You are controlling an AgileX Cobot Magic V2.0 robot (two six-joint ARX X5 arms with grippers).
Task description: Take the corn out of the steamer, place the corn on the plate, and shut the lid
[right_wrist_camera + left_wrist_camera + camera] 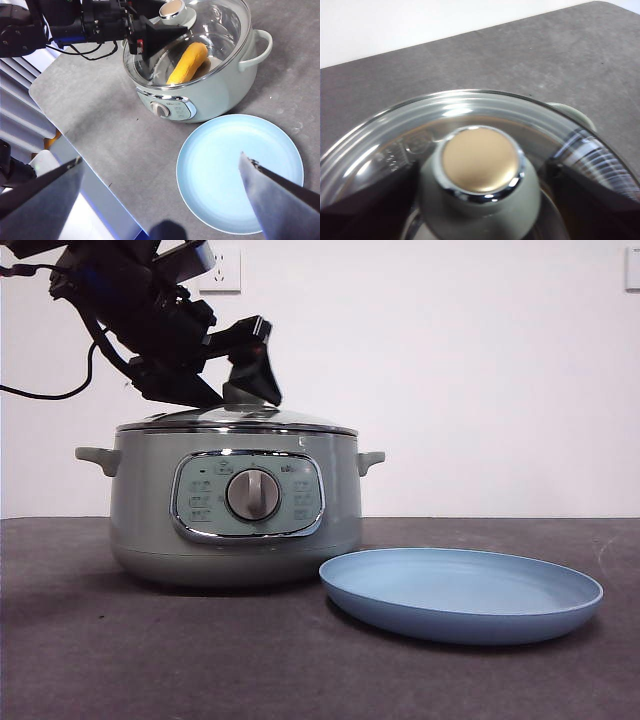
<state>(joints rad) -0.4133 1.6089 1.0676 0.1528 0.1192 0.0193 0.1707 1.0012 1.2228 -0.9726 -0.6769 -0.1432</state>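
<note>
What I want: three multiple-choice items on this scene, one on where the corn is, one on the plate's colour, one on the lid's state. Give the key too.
1. Where is the corn? A inside the steamer; B behind it; C beside it.
2. What colour is the plate? A red; B light blue; C white.
3. How is the lid? A lifted clear; B upside down; C seated on the steamer.

Key: 1 A, the cob shows through the glass lid. 2 B, it is blue in both the front and right wrist views. 3 C, its chrome rim rests on the steamer's top.
</note>
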